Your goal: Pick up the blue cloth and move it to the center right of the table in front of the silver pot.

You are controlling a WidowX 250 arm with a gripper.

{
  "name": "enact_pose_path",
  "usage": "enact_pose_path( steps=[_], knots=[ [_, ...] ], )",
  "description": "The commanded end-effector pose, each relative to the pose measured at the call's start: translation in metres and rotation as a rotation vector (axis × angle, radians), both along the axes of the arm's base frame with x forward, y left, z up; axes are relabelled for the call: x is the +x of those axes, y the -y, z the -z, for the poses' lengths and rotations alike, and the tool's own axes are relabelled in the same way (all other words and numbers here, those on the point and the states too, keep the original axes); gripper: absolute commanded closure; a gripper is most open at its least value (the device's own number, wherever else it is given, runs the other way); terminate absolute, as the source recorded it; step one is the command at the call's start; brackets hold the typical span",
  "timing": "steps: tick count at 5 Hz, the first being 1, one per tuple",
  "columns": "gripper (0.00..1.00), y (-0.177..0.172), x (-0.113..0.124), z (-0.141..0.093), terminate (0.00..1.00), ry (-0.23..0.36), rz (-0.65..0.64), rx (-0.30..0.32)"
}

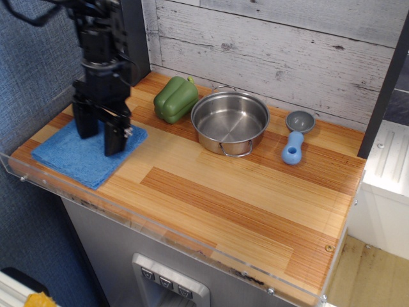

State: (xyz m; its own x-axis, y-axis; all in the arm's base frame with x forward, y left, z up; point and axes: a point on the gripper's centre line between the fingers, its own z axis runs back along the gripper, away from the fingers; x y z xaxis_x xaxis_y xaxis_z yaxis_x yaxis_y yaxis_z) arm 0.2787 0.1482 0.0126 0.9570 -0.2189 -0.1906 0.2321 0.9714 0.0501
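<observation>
We see the blue cloth [80,155] lying flat at the far left end of the table [211,198], well apart from the silver pot [230,121]. Our gripper [100,135] stands upright over the cloth with its jaws spread wide, both fingertips down at the cloth's surface; whether they press into it we cannot tell, and they have closed on nothing. A green pepper [174,98] sits just left of the pot, and a blue-handled grey scoop [295,136] lies to the pot's right.
</observation>
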Motion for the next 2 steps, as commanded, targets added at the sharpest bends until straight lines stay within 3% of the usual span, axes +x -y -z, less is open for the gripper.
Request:
enact_pose_path(
  steps=[1, 2],
  knots=[
    [0.0, 0.0, -0.022, -0.012, 0.0, 0.035, -0.058, 0.047],
    [0.0, 0.008, -0.053, -0.015, 0.0, 0.059, -0.127, 0.034]
  ],
)
